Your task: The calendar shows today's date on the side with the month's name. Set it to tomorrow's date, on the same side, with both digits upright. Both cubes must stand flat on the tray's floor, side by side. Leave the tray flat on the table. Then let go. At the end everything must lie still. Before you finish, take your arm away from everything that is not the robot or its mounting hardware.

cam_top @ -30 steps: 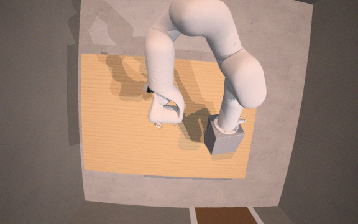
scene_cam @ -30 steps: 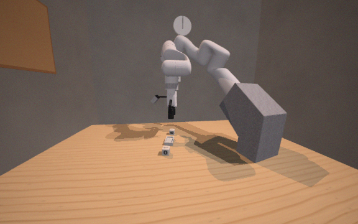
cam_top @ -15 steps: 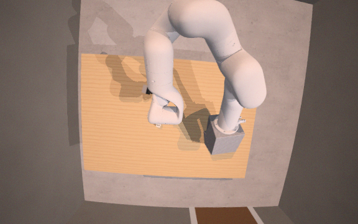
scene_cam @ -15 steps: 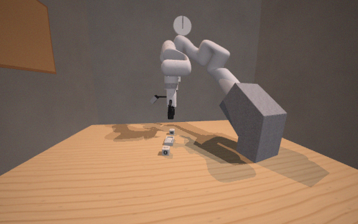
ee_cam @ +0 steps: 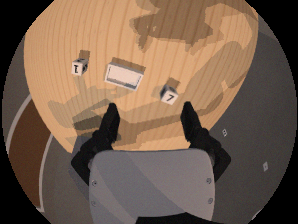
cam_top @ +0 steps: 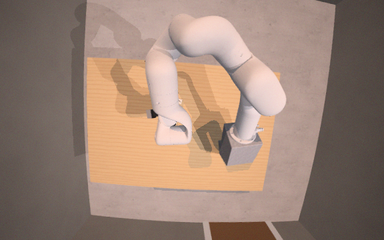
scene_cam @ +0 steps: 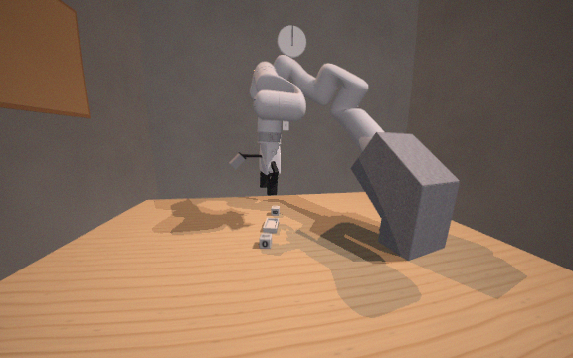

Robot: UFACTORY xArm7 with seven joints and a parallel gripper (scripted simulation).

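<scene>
End effector (scene_cam: 269,185) (ee_cam: 150,109): spread wide, nothing held | cube showing 7 (ee_cam: 169,95): seen ahead of the fingertips, nearer the right one in the wrist view | tray (scene_cam: 271,225) (ee_cam: 124,76): between 2 cubes, inward from bench (cam_top: 122,167) (scene_cam: 167,298) (ee_cam: 150,12) edges

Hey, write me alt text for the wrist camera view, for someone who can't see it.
The open gripper hangs over a wooden table, fingers spread with nothing between them. On the table, a small white tray lies between two white cubes: the left cube shows a 1 that looks upside down, the right cube a tilted 7.
</scene>
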